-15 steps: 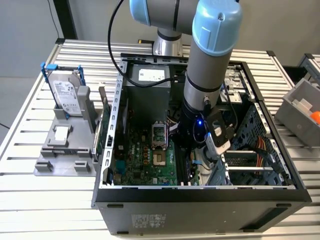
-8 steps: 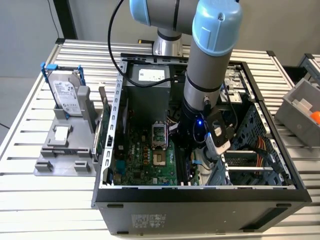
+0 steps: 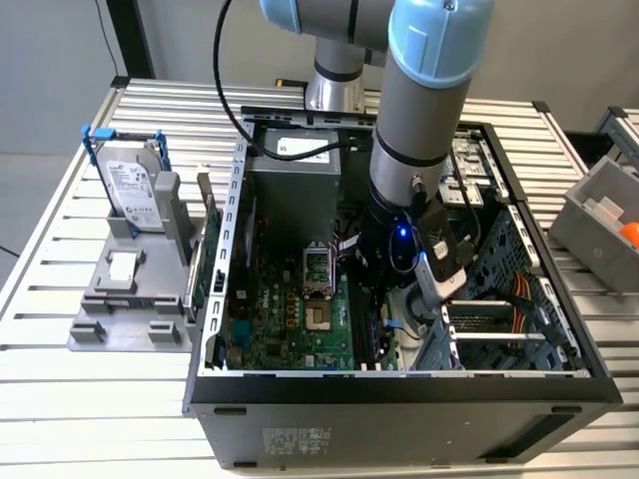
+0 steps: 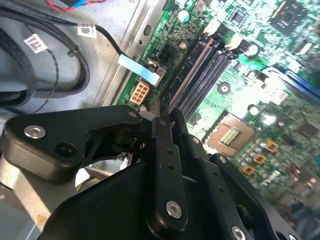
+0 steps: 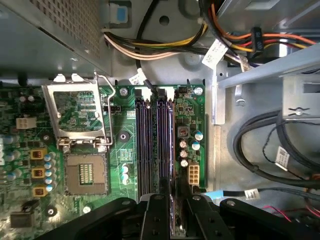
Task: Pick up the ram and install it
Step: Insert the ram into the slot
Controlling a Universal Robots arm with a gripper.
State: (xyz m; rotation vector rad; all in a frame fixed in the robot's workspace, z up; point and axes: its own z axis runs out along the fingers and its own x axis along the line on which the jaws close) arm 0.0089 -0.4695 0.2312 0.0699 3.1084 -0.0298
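Gripper [image 5: 167, 212] sat low inside computer case [image 3: 399, 384], over memory slots [image 5: 155, 140] on motherboard [image 5: 120, 150]; fingers [image 5: 154, 215] nearly shut on thin ram [image 5: 170, 150] standing edge-on in slot. Judged light, stiff, fragile: hold by long edges, press evenly

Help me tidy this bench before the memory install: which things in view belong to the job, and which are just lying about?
Part of the job:
- claw, down inside the computer case
- memory slots, right by the claw
- motherboard

Just lying about:
- hard drive, upright in its grey stand
- grey bin, at the exterior view's right
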